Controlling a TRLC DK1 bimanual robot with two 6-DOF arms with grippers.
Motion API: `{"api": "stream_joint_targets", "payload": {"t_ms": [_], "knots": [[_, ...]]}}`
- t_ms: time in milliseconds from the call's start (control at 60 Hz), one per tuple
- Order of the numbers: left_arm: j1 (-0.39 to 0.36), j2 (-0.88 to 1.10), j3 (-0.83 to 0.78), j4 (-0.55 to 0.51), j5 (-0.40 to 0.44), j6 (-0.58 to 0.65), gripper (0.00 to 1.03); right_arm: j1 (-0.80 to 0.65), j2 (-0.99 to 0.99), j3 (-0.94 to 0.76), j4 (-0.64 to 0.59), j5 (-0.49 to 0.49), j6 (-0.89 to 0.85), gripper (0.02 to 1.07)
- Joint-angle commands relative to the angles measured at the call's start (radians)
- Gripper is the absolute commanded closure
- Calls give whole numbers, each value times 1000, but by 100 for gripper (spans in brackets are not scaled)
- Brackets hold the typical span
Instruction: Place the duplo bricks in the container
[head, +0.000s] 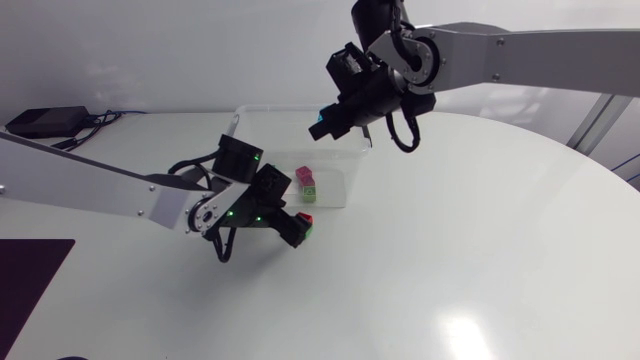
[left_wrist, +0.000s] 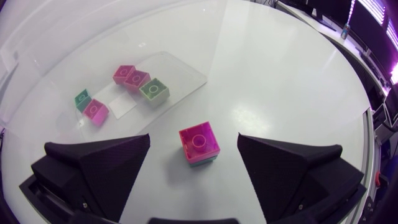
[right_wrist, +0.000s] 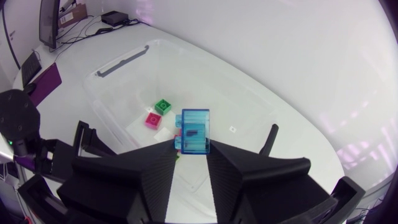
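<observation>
Translucent blue duplo brick (right_wrist: 193, 130) is clamped in right gripper (right_wrist: 191, 152) above clear plastic container (right_wrist: 261, 106); left gripper (left_wrist: 194, 142), fingers apart, straddles pink-topped duplo brick (left_wrist: 199, 144).

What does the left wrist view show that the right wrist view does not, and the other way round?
Only the left wrist view: a stacked pink brick on the table, between the open fingers of the left claw. Only the right wrist view: a blue brick gripped by the right claw above the container. Both: the clear container with pink and green bricks inside.
</observation>
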Motion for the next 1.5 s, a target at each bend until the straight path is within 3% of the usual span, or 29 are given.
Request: {"api": "stream_joint_targets", "payload": {"t_ms": [0, 50, 117, 467, 667, 850, 1050, 1483], "knots": [[-13, 47, 44, 15, -18, -31, 6, -25, 54, 39, 15, -2, 26, 47], [-21, 64, 55, 18, -25, -34, 6, -33, 64, 45, 15, -2, 26, 26], [-30, 79, 66, 23, -35, -37, 6, -35, 54, 37, 13, -2, 27, 20], [-35, 140, 109, 26, -82, -75, 13, -45, -137, -148, 23, -3, 24, 17], [-32, 145, 130, -14, -84, -105, 24, -53, -242, -265, 29, -14, 24, 17], [-33, 145, 133, -45, -81, -123, 58, -64, -327, -362, 39, -25, 30, 17], [-36, 150, 132, -68, -81, -135, 74, -88, -397, -452, 56, -36, 30, 17], [-30, -222, 140, -264, -61, -128, 76, -84, -508, -599, 69, -72, 29, 17]]}}
